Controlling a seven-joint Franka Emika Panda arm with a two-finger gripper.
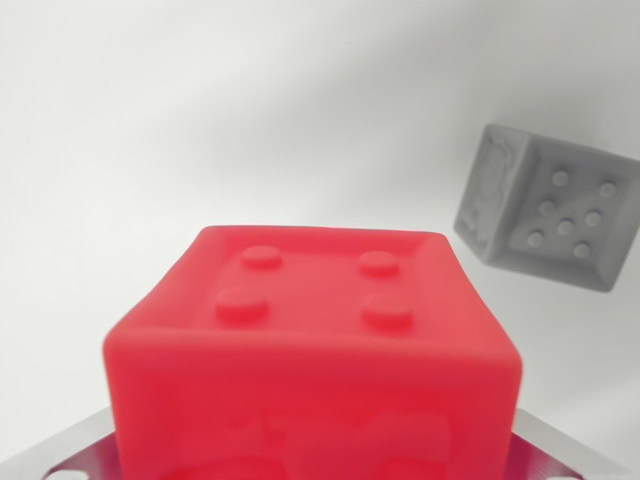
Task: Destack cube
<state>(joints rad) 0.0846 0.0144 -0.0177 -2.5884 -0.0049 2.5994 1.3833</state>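
A red cube (312, 350) with four round studs on its top face fills the lower middle of the wrist view, very close and blurred. Metal parts of my gripper (310, 462) show at both lower corners, flanking the cube's base and tinted by its red reflection. The fingers (62, 452) press against its sides, so the gripper is shut on the red cube; the fingertips themselves are hidden behind it. A grey cube (548, 210) with several studs on one face lies apart on the white surface, at the wrist view's upper right, and looks tilted in this view.
A plain white surface (200, 120) spreads behind both cubes, with soft shadows across it. Nothing else stands on it within view.
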